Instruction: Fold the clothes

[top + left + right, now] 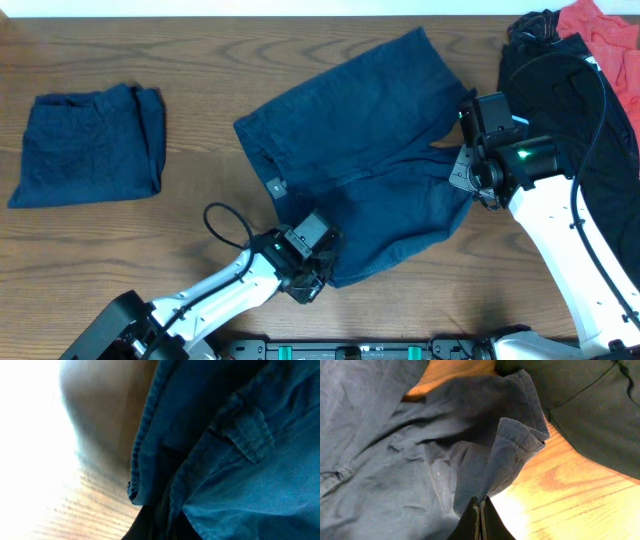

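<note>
we see our right gripper [480, 510] pinched tight on a hem of the shorts [370, 130], our left gripper [322, 268] clamped on their near edge.

A: What is carried by the wooden table [200, 40]?
B: A folded garment [90, 147] of navy cloth is laid at the left, well apart from the shorts [370, 130], which are spread out near the middle.
A: And at the right?
B: A black cloth [560, 90] is heaped at the edge, and a red cloth [605, 35] is seen beside it, in the far corner.
</note>
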Action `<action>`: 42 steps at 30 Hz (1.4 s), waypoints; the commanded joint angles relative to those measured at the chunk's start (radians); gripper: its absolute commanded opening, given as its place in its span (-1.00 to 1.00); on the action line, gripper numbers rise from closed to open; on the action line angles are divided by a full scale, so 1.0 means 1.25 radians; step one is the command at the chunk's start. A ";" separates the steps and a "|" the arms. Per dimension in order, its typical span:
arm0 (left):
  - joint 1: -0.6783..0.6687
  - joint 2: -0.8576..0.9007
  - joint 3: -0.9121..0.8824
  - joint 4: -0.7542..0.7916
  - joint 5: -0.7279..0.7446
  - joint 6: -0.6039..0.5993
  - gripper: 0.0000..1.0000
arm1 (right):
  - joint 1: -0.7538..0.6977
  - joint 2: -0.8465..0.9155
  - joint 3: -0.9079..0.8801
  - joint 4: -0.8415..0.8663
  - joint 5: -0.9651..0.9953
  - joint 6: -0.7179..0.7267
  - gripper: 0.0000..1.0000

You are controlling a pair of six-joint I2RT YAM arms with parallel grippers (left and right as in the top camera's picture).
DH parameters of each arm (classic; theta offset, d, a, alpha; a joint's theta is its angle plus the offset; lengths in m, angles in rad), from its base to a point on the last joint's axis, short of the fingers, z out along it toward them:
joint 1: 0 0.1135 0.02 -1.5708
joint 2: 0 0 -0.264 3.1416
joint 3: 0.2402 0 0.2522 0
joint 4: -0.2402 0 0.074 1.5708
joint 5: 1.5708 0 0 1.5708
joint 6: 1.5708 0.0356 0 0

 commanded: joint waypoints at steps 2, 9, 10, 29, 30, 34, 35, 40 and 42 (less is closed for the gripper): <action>0.061 -0.068 -0.006 -0.036 -0.039 0.138 -0.88 | -0.005 0.001 0.013 -0.012 0.007 -0.009 -0.98; 0.169 -0.326 0.011 -0.213 -0.064 0.343 -0.88 | -0.005 -0.002 0.013 -0.035 0.010 -0.005 -0.98; 0.177 -0.368 0.014 -0.248 -0.076 0.356 -0.88 | -0.005 -0.004 0.013 -0.037 0.009 -0.003 -0.98; 0.245 -0.677 0.032 -0.268 -0.570 0.380 -0.88 | 0.000 -0.034 0.105 0.231 -0.010 -0.130 -0.97; 0.262 -0.664 0.032 -0.246 -0.584 0.381 -0.88 | 0.000 -0.033 0.105 0.262 -0.015 -0.141 -0.97; 0.333 -0.581 0.032 -0.122 -0.594 0.453 -0.88 | 0.000 -0.011 0.105 0.390 -0.041 -0.180 -0.97; 0.348 -0.556 0.032 -0.088 -0.595 0.471 -0.88 | 0.001 -0.002 0.105 0.416 -0.044 -0.180 -0.97; 0.408 -0.426 0.032 0.026 -0.542 0.515 -0.87 | 0.017 0.044 0.105 0.458 -0.060 -0.180 -0.97; 0.422 -0.385 0.032 0.025 -0.482 0.515 -0.87 | 0.029 0.054 0.104 0.414 -0.099 -0.183 -0.97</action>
